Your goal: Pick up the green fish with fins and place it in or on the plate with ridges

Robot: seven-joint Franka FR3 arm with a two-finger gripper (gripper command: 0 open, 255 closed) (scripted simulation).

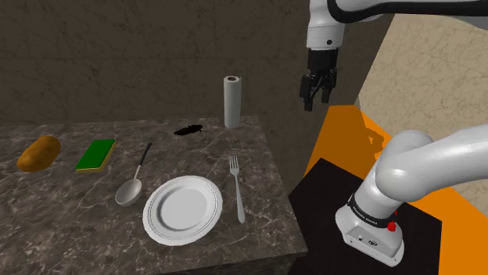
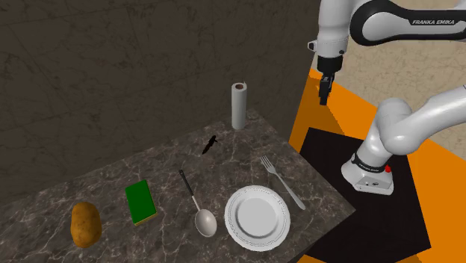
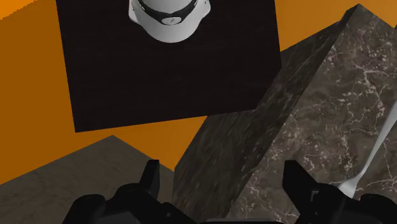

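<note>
Starting nearest, the ridged white plate (image 1: 182, 208) sits by the front edge of the table (image 1: 70, 205). Farther back, the small dark fish (image 1: 188, 130) lies just left of the paper-towel roll (image 1: 231, 101) in the shoulder view. The gripper (image 1: 315, 100) hangs high beyond the table's right edge, fingers apart and empty; it should swing left, then descend astride the fish's slim body.

Light was dim and even; walls (image 1: 117, 62) looked murky. Plate (image 1: 182, 208) and white arm (image 1: 414, 168) read brightest, orange floor (image 1: 344, 129) strongly saturated. Soft, faint shadows hugged the plate's rim and spoon (image 1: 130, 190) on the table (image 1: 235, 144). Edges were crisp, lines straight, across all 3 views.
</note>
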